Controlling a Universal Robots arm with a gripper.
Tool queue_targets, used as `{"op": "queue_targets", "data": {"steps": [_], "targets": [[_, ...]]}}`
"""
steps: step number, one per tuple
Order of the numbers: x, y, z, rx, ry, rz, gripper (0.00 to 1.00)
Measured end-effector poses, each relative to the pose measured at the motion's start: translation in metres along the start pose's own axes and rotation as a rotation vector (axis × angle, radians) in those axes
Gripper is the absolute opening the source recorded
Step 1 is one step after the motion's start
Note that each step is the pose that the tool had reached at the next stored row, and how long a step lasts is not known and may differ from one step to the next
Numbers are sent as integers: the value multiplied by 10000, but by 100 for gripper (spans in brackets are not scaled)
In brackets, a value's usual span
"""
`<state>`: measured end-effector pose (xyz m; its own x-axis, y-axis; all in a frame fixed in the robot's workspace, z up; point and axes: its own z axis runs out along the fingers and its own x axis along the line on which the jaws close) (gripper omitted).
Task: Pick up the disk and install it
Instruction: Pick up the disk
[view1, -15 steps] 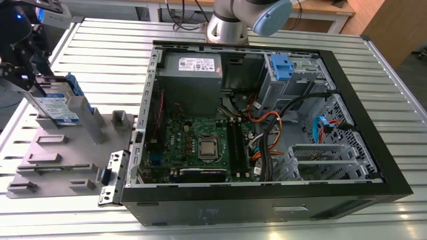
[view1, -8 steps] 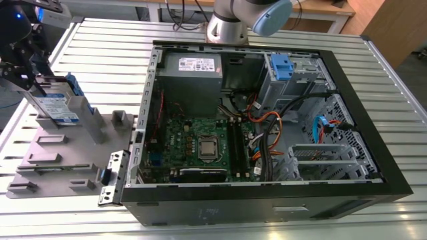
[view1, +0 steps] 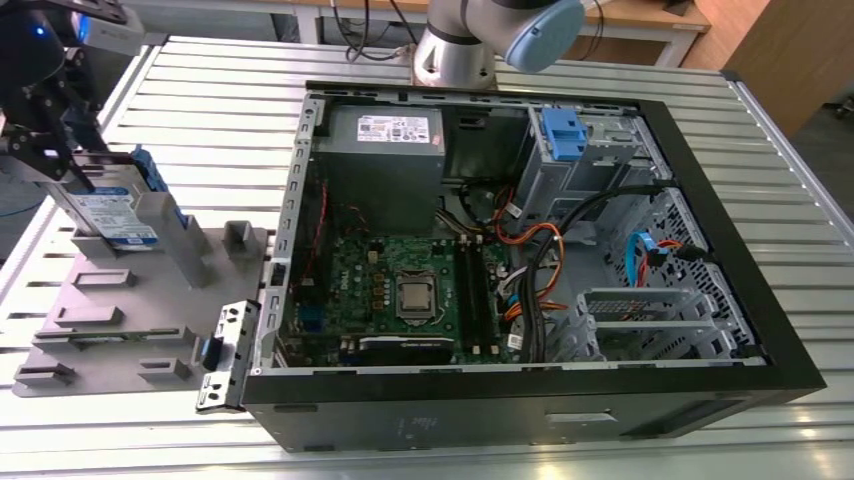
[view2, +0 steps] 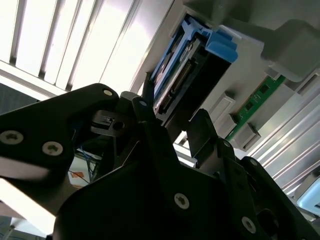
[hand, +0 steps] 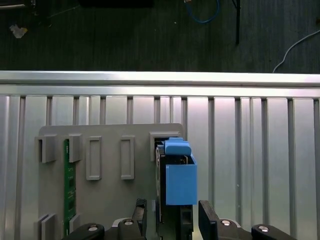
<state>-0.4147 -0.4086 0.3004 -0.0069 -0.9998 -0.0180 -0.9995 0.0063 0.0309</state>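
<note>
Exterior view: silver-grey metal disk (view1: 118, 218), blue-bracketed, stands upright in grey slotted fixture (view1: 134, 320). Black end effector (hand: 174, 222) straddles it; grip cannot be told. Probably rigid, dense, shock-sensitive: hold flat faces.

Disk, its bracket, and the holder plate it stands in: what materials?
Disk: likely metal, silver-grey sheen, paper-like label. Bracket: probably plastic, matte uniform blue, moulded tab. Holder plate: matte grey, moulded slots; plastic or painted metal, unclear.
</note>
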Motion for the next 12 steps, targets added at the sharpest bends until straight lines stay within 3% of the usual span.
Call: {"op": "queue_targets", "data": {"steps": [12], "targets": [[0, -21, -1, -1, 1, -18, 53]]}}
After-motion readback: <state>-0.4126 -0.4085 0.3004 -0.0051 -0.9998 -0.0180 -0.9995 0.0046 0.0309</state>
